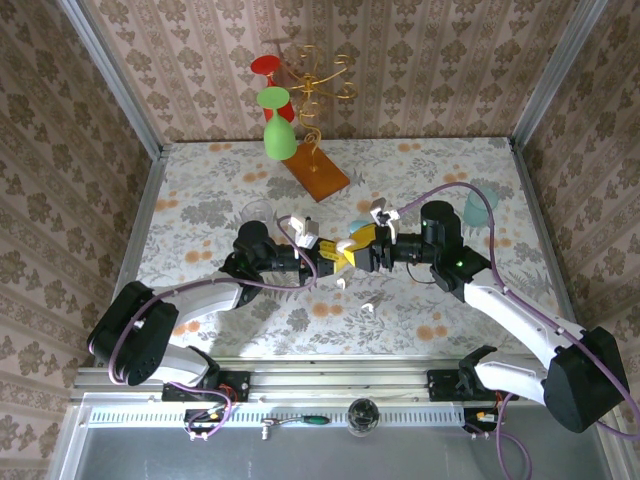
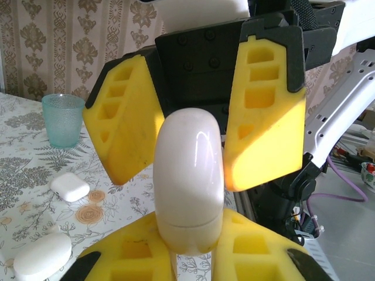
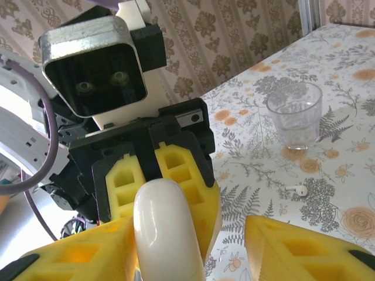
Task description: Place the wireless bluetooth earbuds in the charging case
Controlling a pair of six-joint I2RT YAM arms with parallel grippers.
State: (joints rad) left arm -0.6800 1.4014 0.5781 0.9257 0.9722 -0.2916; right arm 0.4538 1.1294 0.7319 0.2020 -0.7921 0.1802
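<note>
Left wrist: left end effector (image 2: 190, 257) grips charging case (image 2: 187, 199), right end effector (image 2: 192, 167) parted.

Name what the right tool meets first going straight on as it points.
The white charging case gripped by the left tool; it stands between the spread fingers of the right tool, depth unclear.

White case (image 3: 161, 228) base cut off by bottom edge.
</note>
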